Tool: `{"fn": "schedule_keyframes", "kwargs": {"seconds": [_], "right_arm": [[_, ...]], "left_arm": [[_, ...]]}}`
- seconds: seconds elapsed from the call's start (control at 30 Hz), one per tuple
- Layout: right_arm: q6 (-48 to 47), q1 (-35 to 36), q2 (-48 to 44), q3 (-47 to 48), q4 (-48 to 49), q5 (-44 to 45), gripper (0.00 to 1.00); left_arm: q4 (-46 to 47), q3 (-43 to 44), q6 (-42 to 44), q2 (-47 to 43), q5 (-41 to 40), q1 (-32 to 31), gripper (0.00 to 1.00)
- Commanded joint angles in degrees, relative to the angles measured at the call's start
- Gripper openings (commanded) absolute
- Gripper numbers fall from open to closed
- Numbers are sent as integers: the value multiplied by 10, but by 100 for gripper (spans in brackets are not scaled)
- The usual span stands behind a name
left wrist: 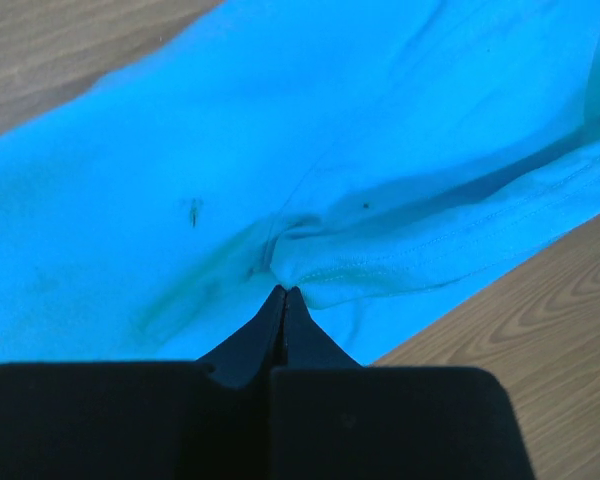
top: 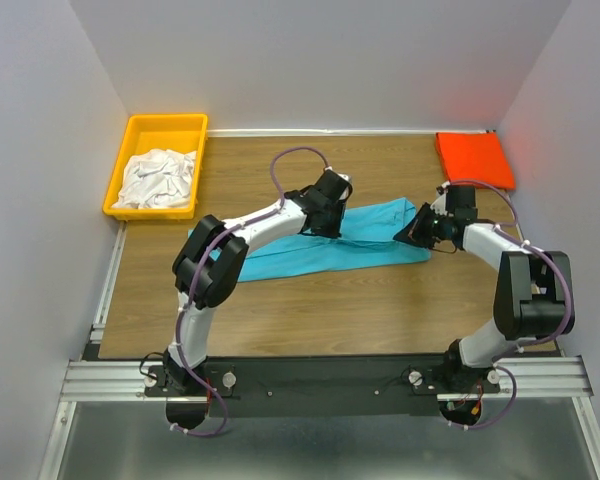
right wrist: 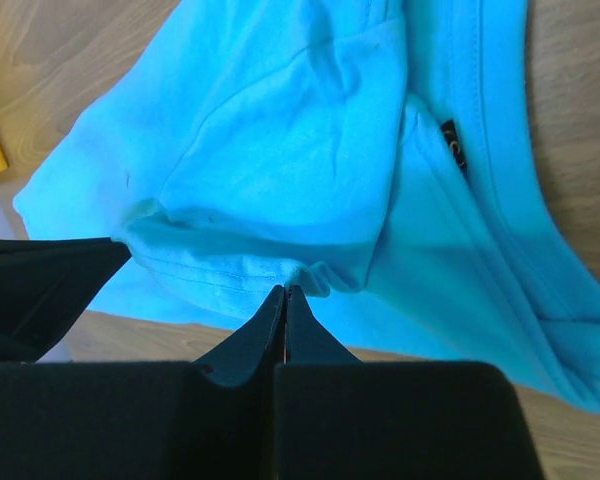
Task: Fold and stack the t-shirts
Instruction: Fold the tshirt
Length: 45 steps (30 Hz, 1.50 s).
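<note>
The turquoise-blue t-shirt point(top: 310, 248) lies half folded across the middle of the table. My left gripper point(top: 325, 222) is shut on its middle, pinching a hemmed fold point(left wrist: 360, 265). My right gripper point(top: 412, 236) is shut on the shirt's right end, holding a hemmed edge point(right wrist: 240, 265) near the collar. The folded orange-red t-shirt point(top: 473, 158) lies flat at the far right corner. White t-shirts point(top: 158, 178) lie crumpled in the yellow bin.
The yellow plastic bin point(top: 160, 128) stands at the far left corner. Bare wooden table point(top: 330, 310) lies between the shirt and the arm bases. White walls close in the left, back and right sides.
</note>
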Motion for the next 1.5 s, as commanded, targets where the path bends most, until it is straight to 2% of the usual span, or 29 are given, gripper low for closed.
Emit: {"fn": "schedule_keyframes", "kwargs": {"seconds": [0.0, 0.27, 0.63, 0.77, 0.83, 0.87, 0.9, 0.97, 1.03, 1.23, 1.27, 1.33, 1.47], "right_arm": [[-14, 3, 23, 32, -26, 31, 6], [-15, 3, 63, 63, -29, 44, 6], [-22, 3, 121, 116, -29, 31, 6], [-25, 3, 133, 130, -29, 32, 11], [-27, 3, 135, 133, -31, 33, 20], [-28, 3, 133, 134, -31, 34, 26], [-32, 3, 125, 134, -33, 36, 34], [-37, 17, 109, 132, -33, 50, 38], [-47, 20, 78, 127, -34, 68, 38], [-70, 60, 2, 114, -33, 111, 38], [-71, 79, -9, 111, -32, 117, 38], [-79, 110, -14, 105, -31, 118, 38], [-75, 155, 7, 94, -27, 116, 29]], "left_arm": [[-14, 34, 19, 25, 28, 11, 0], [-17, 54, 20, 45, 47, 29, 0], [10, 27, 17, 37, 59, 47, 2], [12, 41, 21, 45, 65, 48, 14], [12, 44, 20, 48, 71, 50, 26], [17, 43, 17, 45, 71, 51, 37], [22, 37, 19, 37, 74, 51, 42], [26, 32, 14, 25, 69, 51, 54], [34, 19, 10, -2, 48, 52, 61], [56, -30, 2, -89, -49, 53, 63], [59, -38, 2, -99, -60, 53, 67], [62, -62, 6, -125, -87, 55, 68], [65, -118, 6, -154, -97, 68, 67]]}}
